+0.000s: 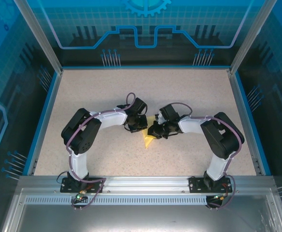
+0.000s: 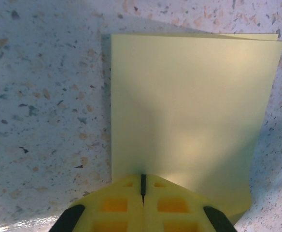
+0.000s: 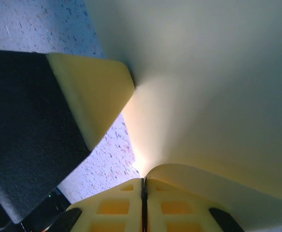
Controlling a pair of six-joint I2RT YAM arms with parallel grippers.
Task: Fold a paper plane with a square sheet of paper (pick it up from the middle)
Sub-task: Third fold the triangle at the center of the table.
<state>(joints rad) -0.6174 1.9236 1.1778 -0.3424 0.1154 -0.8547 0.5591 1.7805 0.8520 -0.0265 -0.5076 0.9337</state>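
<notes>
While both arms meet at the middle of the table (image 1: 189,92), the square sheet of paper (image 2: 189,111) lies folded there. Left gripper (image 2: 142,178) closed tight, tips at its near edge. Right gripper (image 3: 143,181) pinches a lifted, curling layer.

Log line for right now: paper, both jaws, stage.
paper: yellow sheet folded over | left jaws: shut on sheet edge | right jaws: shut on curled sheet edge | stage: mid-fold, held between both arms
</notes>
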